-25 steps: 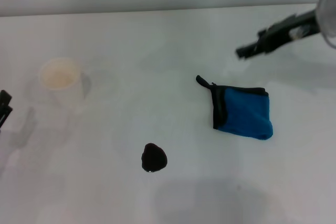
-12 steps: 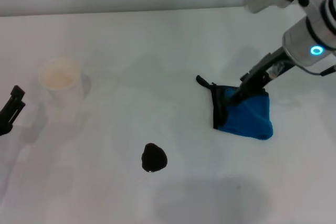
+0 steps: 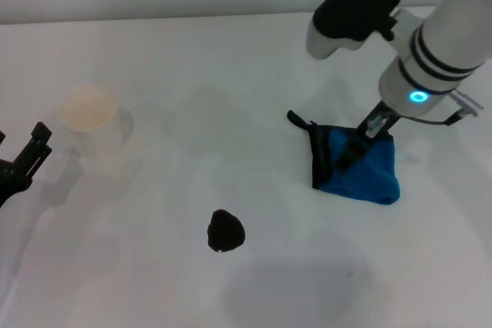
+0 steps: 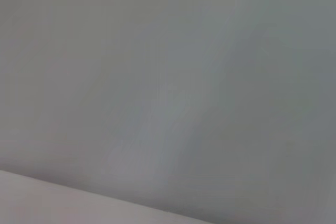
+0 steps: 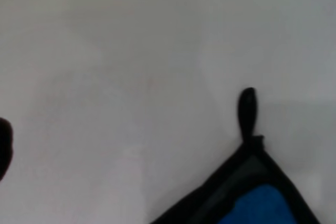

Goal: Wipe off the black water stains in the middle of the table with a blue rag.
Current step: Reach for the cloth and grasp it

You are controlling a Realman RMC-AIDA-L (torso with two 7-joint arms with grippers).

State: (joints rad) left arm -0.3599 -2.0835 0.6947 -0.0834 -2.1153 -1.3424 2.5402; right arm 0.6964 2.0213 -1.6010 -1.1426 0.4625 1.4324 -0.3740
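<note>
The blue rag point(image 3: 365, 168) lies folded on the white table point(image 3: 231, 74), right of the middle, its black trim and small loop point(image 3: 296, 119) toward the left. My right gripper point(image 3: 352, 151) is over the rag's middle, a little above the cloth. The right wrist view shows the rag's trimmed corner point(image 5: 252, 192), its loop point(image 5: 247, 109), and the stain at the picture's edge point(image 5: 3, 148). The black water stain point(image 3: 225, 230) is a small glossy blot toward the front middle, well left of the rag. My left gripper point(image 3: 29, 155) is open and empty at the table's left edge.
A pale cup point(image 3: 91, 117) stands at the left, close to my left gripper. The right arm's white body point(image 3: 430, 51) reaches over the table's far right. The left wrist view shows only a plain grey surface.
My right arm has swung in from the far right and come down toward the rag. My left gripper has moved a little further in from the left edge.
</note>
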